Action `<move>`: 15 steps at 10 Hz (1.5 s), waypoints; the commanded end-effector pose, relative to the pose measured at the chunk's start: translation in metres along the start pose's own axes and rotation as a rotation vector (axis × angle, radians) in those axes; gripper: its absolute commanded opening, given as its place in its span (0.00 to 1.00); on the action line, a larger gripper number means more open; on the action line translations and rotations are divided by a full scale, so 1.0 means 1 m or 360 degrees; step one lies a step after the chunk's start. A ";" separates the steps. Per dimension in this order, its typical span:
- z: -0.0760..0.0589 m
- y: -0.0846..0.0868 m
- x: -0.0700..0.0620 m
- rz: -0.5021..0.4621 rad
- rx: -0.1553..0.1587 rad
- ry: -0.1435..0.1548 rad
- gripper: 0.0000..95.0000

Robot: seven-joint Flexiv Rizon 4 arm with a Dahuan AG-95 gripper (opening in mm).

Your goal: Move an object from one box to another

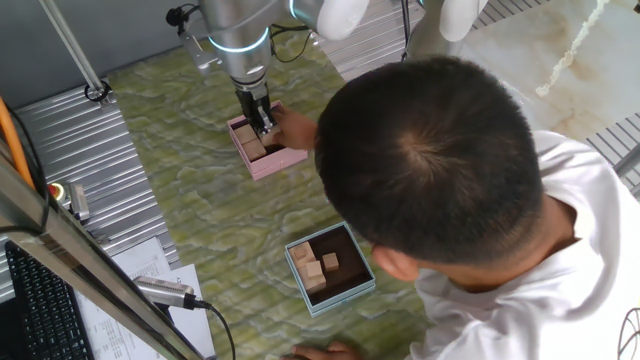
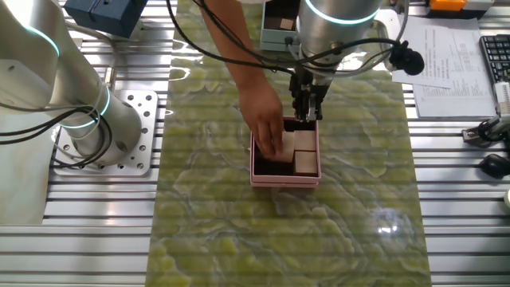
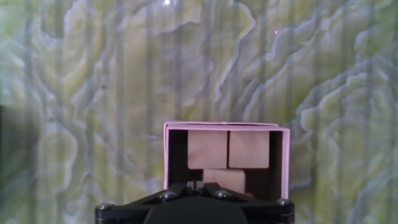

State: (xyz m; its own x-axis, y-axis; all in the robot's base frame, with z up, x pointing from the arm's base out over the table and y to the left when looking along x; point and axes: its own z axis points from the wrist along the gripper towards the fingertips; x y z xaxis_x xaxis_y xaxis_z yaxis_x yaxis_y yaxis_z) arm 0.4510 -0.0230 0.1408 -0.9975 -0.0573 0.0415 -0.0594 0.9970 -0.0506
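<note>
My hand (image 2: 307,112) hovers over the pink box (image 2: 285,177), fingers nearly together, holding nothing; a person's hand (image 2: 269,127) touches the cubes inside.

Green marbled mat (image 2: 279,231) on a ribbed metal table (image 2: 462,199)

Beyond the fingers the mat runs on; to the sides lie a keyboard (image 1: 40,310), papers (image 2: 446,56), a dark blue box (image 2: 107,16) and pale stone floor (image 1: 560,50)
</note>
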 end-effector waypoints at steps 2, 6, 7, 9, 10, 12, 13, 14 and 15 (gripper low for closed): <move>0.001 0.002 -0.002 -0.0043 -0.0030 -0.0029 1.00; 0.002 0.010 -0.009 0.0021 -0.0023 -0.0029 1.00; 0.002 0.013 -0.011 0.0032 -0.0021 -0.0033 1.00; 0.001 0.019 -0.015 0.0068 -0.0019 -0.0032 1.00; 0.001 0.020 -0.016 0.0077 -0.0020 -0.0032 1.00; -0.005 0.024 -0.025 0.0110 -0.0021 -0.0023 1.00; -0.008 0.026 -0.028 0.0124 -0.0024 -0.0020 1.00; -0.013 0.032 -0.032 0.0136 -0.0032 -0.0024 1.00; -0.017 0.038 -0.037 0.0148 -0.0038 -0.0023 1.00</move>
State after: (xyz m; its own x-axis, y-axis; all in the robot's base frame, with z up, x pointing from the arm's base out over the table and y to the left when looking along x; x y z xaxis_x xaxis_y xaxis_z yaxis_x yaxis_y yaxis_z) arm 0.4860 0.0176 0.1548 -0.9992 0.0338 0.0191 0.0333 0.9990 -0.0299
